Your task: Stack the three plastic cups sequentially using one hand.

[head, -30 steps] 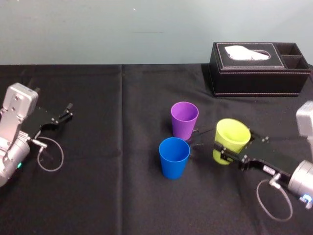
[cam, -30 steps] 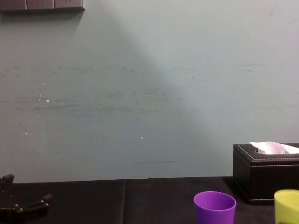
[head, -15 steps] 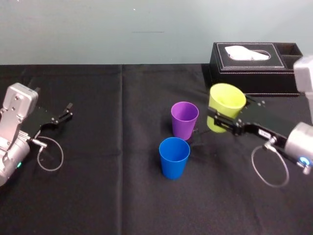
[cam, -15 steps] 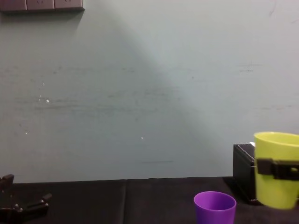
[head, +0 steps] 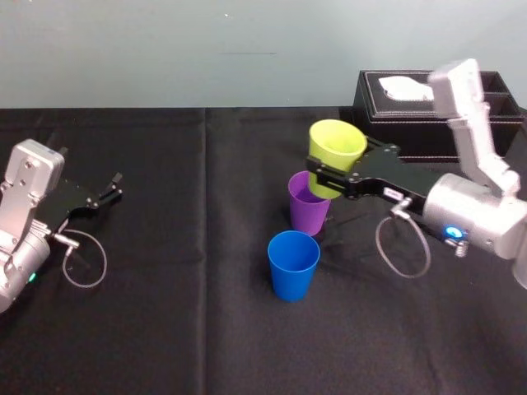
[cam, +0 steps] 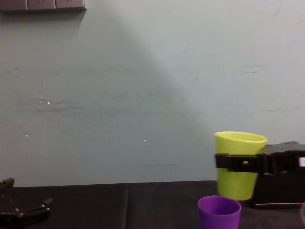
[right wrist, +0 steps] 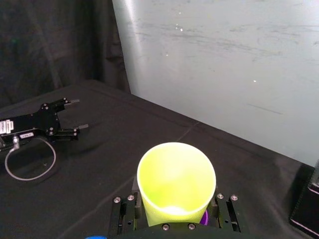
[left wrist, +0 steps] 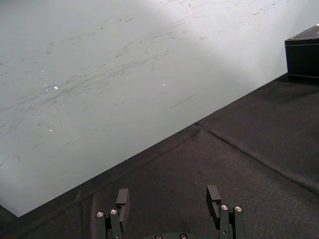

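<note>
- My left gripper [head: 115,188]: thin black fingers spread, empty, held still above the black cloth [head: 189,329] at 9 o'clock, well apart from the cups.
- Blue cup [head: 293,265]: smooth tapered plastic, upright, near the purple cup at its 7 o'clock.
- Purple cup [head: 309,212]: same shape, upright.
- Lime green cup [head: 333,158]: upright and lifted, clasped mid-wall by my right gripper [head: 332,177], base just over the purple rim toward 1 o'clock.
- Bare cloth lay open leftward.
- Stitched black tissue box [head: 428,123]: at 2 o'clock.

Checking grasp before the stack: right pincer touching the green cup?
Touching. Right wrist view: right pincer clamps both sides of the green cup; chest view shows it held in the air.
</note>
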You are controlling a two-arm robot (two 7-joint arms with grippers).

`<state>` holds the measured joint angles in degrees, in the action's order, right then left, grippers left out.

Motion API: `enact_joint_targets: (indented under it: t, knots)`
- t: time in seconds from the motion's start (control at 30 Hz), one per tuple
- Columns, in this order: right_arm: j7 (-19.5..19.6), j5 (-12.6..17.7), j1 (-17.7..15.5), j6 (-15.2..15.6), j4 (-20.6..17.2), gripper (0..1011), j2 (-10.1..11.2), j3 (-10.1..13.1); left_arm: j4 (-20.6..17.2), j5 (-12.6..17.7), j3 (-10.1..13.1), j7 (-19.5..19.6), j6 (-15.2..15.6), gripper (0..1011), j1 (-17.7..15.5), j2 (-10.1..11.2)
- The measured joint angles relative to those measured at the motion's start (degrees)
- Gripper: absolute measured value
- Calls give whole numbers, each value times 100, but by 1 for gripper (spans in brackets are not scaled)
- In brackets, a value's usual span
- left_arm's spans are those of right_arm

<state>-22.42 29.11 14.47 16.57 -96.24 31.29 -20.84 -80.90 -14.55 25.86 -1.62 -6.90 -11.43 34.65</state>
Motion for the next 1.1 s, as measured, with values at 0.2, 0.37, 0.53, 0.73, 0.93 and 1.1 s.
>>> enact_joint_targets:
  t: [0.2,0.37,0.53,0.73,0.93,1.1]
  knots:
    - [4,-170,350,26,378,728,-215,-278,0,0,0,0,0,1011,0,0]
    - [-6,-289,546,19,643,728,-348,-412,0,0,0,0,0,1011,0,0]
    - [-6,-350,647,7,818,728,-430,-454,0,0,0,0,0,1012,0,0]
    - [-20,-422,705,-13,952,728,-489,-488,0,0,0,0,0,1011,0,0]
    - [-37,-493,709,-44,1037,728,-512,-498,0,0,0,0,0,1011,0,0]
    - [-55,-550,697,-76,1085,728,-524,-498,0,0,0,0,0,1011,0,0]
